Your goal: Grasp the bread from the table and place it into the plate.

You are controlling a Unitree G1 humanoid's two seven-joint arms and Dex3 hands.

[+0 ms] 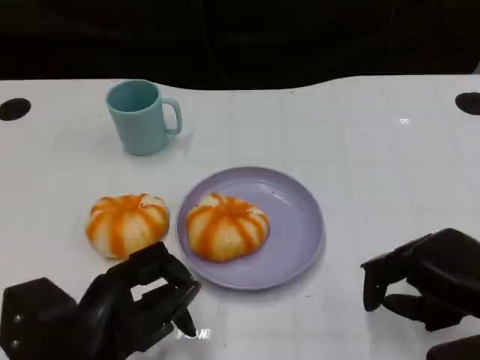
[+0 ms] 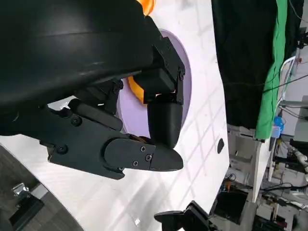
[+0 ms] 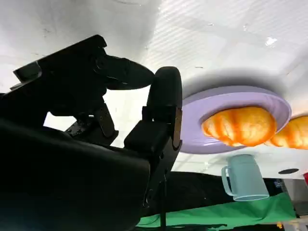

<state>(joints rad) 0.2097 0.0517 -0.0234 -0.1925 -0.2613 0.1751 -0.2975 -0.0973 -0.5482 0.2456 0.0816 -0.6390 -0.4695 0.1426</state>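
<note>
Left hand (image 1: 139, 304), black and many-fingered, low at the near left of the white surface (image 1: 390, 165); fingers curled closed, tips together, holding nothing, just short of the bun ahead. Beyond those fingers, a round orange-striped bread bun (image 1: 127, 223) resting on the surface, just beside the plate's left rim. Farther back, a pale teal ceramic mug (image 1: 139, 116) standing upright, handle to the right. At centre, a round lilac plastic plate (image 1: 296, 225) carrying a second orange-striped bread bun (image 1: 226, 226) on its left half. Right hand (image 1: 420, 277) at the near right, well apart from the plate, fingers partly bent with their tips meeting, gripping nothing, touching neither plate nor bread.
</note>
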